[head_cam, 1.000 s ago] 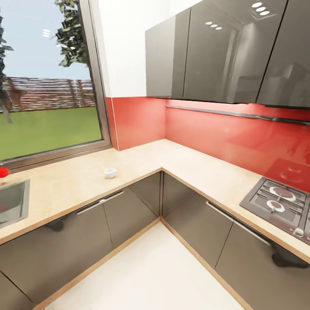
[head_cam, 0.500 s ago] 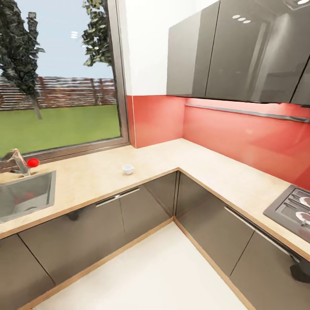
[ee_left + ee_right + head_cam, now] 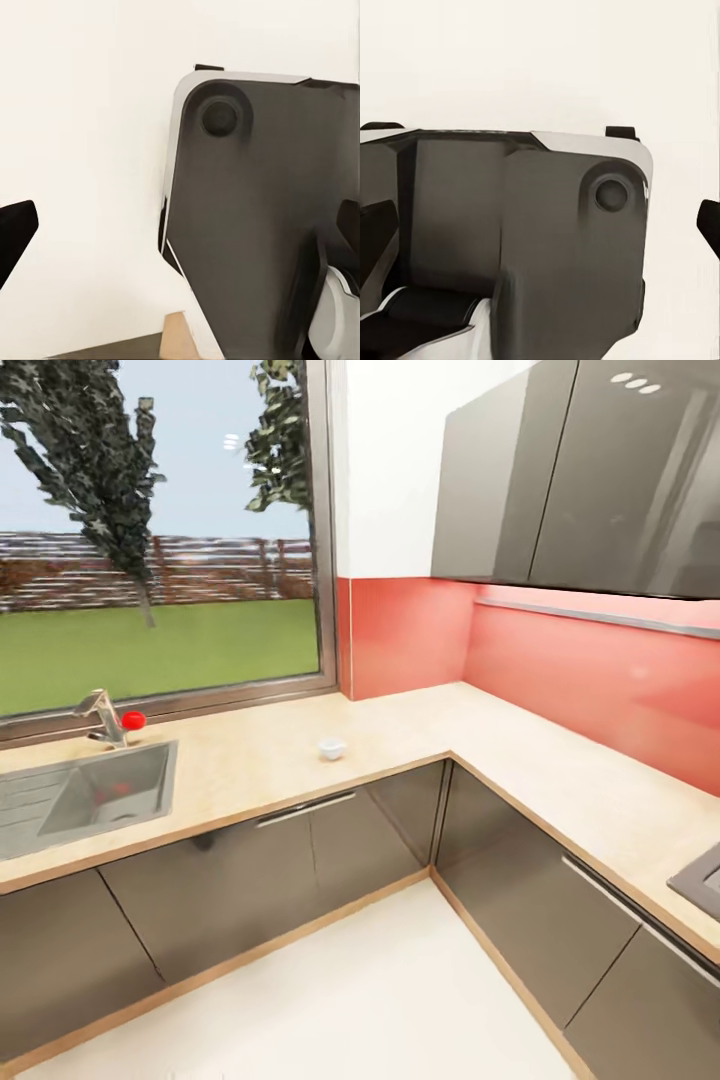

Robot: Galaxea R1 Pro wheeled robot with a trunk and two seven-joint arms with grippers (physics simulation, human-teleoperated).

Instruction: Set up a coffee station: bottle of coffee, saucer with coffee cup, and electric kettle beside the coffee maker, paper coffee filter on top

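Cup (image 3: 332, 748) sits on the L-shaped countertop (image 3: 250, 760), mid-run near the front edge, between the sink (image 3: 95, 795) and the inner corner. Both grippers' fingertips at wrist-view edges spread wide, holding nothing, over the robot base (image 3: 247, 225).

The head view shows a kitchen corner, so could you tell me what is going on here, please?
Nothing is being handled at this moment: the robot is on the move, and the view has swung across an L-shaped countertop. A small white cup stands on it under the window, apart from the sink and its tap. The wrist cameras look down past the robot's dark base at pale floor.
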